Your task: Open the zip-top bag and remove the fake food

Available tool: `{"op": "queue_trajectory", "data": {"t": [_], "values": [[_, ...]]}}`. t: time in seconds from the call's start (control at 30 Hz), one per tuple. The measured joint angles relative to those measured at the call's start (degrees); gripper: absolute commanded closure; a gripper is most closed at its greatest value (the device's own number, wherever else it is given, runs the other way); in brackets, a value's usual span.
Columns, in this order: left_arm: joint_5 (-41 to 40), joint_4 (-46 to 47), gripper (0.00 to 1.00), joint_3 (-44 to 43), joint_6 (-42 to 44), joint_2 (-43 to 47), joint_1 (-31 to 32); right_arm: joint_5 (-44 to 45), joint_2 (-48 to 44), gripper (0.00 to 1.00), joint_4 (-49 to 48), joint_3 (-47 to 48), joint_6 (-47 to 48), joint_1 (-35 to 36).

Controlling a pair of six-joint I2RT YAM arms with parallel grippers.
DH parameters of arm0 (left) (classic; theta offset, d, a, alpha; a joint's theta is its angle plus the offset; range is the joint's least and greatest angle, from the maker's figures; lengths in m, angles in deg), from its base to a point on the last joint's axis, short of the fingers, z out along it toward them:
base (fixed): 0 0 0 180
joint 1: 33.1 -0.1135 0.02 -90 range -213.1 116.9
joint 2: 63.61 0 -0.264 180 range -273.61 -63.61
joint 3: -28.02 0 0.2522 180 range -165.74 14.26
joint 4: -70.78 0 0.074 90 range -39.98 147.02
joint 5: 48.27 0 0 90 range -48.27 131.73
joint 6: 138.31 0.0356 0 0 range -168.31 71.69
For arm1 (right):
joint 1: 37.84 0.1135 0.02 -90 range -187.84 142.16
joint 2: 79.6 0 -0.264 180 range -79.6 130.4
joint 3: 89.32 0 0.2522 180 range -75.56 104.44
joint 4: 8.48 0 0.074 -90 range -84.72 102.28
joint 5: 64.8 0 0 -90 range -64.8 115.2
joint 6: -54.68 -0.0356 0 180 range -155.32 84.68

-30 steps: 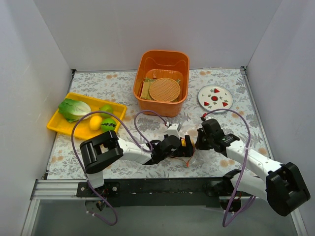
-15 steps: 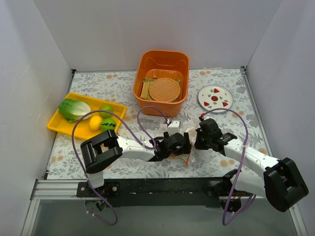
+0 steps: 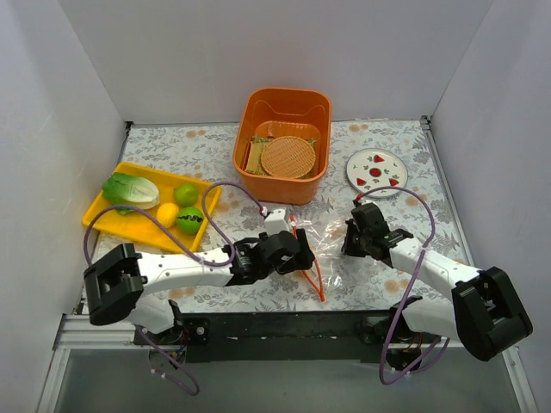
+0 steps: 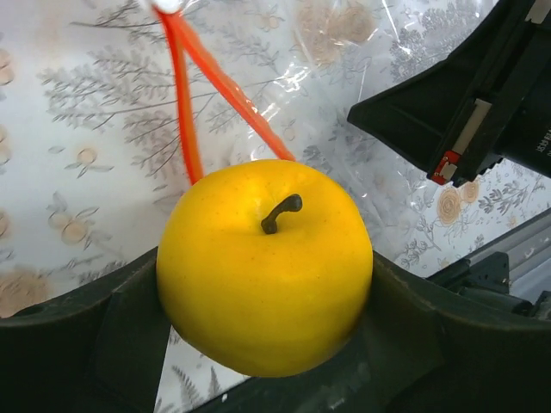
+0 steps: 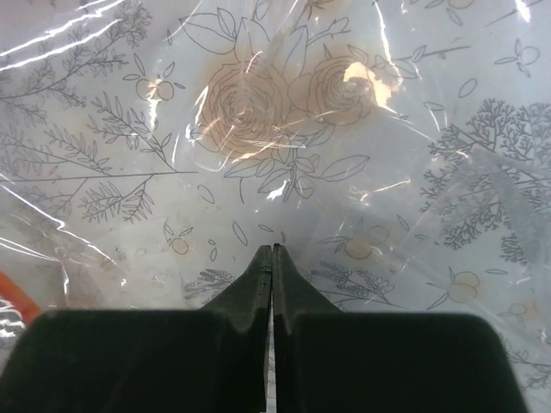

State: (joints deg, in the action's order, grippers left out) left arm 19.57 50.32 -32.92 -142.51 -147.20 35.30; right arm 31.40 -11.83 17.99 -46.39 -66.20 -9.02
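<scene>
The clear zip-top bag [image 3: 327, 239] lies crumpled on the table between my grippers. Its orange-red zip strip [image 3: 315, 277] hangs open and trails toward the near edge. It also shows in the left wrist view [image 4: 185, 103]. My left gripper [image 3: 300, 251] is just left of the bag's mouth, shut on a yellow stemmed fake fruit [image 4: 267, 267] held above the table. My right gripper [image 3: 348, 243] is shut on the bag's right end, its jaws pinching the film [image 5: 258, 129]. A cabbage piece [image 3: 131, 189], a green fruit, a striped watermelon and a lemon [image 3: 167, 213] lie on the yellow tray [image 3: 103, 222].
An orange bin [image 3: 284, 107] with tan woven discs stands at the back centre. A white plate with red marks [image 3: 376, 169] is at the back right. White walls close in the left, back and right. My right gripper shows in the left wrist view [image 4: 465, 103].
My left gripper has pulled leftward out of the bag with the yellow fruit. The zip strip has fallen open toward the near edge. The right gripper has stayed pinched on the bag.
</scene>
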Motion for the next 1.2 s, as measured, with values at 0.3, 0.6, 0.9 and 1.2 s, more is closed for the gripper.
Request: {"op": "queue_trajectory", "data": {"t": [0.3,0.6,0.9,1.2], "values": [[-2.3,-23.1,0.46,-1.4,-6.4,16.1,-12.4,-1.8,-0.7,0.84,-0.3,3.2,-0.1,-0.3],[0.1,-28.1,0.44,-3.9,-0.9,20.4,-47.7,-4.1,-3.8,0.77,1.2,8.0,1.4,-0.3],[0.0,-31.9,0.35,-2.0,-0.5,19.8,-65.5,-6.3,-5.6,0.77,2.3,8.5,2.3,-0.3],[-2.3,-29.1,0.14,-2.0,1.1,11.5,-75.4,-8.1,-5.6,0.75,4.1,8.9,3.9,-0.3]]}}
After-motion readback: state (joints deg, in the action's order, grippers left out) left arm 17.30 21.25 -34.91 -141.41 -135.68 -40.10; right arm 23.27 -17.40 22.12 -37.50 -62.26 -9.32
